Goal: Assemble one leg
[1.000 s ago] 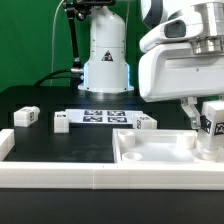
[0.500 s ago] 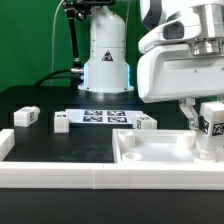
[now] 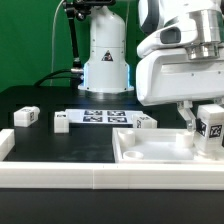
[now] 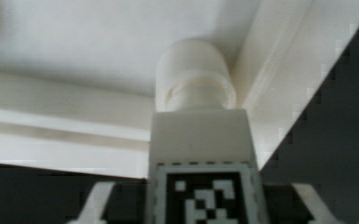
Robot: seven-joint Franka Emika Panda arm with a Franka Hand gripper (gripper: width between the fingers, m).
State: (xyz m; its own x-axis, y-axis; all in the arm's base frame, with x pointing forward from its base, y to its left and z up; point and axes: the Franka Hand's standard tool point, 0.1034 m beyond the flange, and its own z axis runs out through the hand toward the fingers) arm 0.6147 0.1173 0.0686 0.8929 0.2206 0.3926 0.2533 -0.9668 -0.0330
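White upright leg [image 3: 212,130], black-and-white marker on face, clamped in gripper [image 3: 208,120], above white panel [image 3: 150,152]

White glossy arm [image 3: 175,70], blue-lit base [image 3: 106,85]

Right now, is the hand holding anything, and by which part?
Yes: one leg, gripped by the hand on the sides of its marker-bearing end. Its rounded free end points down at a corner of the white panel.

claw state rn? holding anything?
Claw: closed, holding the leg by its sides.
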